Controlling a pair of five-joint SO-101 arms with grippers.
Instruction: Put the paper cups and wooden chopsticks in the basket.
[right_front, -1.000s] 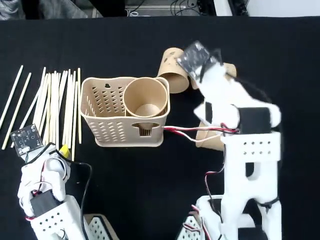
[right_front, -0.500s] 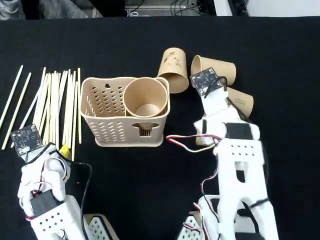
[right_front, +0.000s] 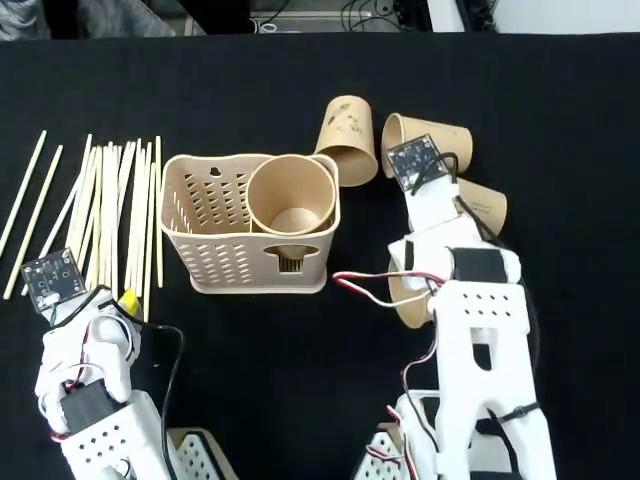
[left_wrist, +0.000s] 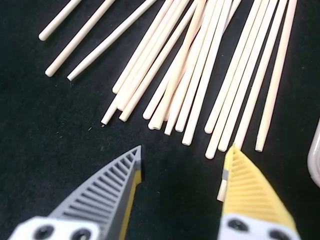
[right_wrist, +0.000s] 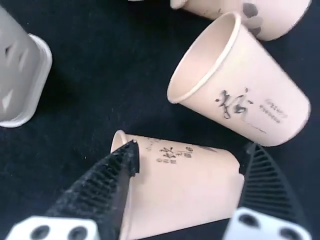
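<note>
The paper cup (right_wrist: 185, 190) in play lies on its side on the black counter (right_front: 560, 90), directly under the right claw (right_wrist: 191, 146). The claw's two fingers stand wide apart with nothing gripped, one tip near each end of the cup. The coming grasp turns on this: the cup's long axis seems to run across the gap, rim by one tip and base by the other, though the wrist view cuts off part of the cup, so I would not swear to it. If so, closing from here would press on rim and base, not the side wall, and a turn of the wrist looks advisable first. Just beyond lies a second cup (right_wrist: 240, 85), also on its side, mouth toward the basket (right_front: 200, 265), near enough to be nudged. The basket sits to this claw's left, with an upright cup (right_front: 290, 195) already inside at the end nearer the right arm, which is plainly the nearer arm for the loose cups. The wooden chopsticks (left_wrist: 200, 75) lie in a loose fan on the counter on the basket's other side. Their near ends are just ahead of the left claw (left_wrist: 185, 148), which is spread and empty, and their lengths run away from it.
</note>
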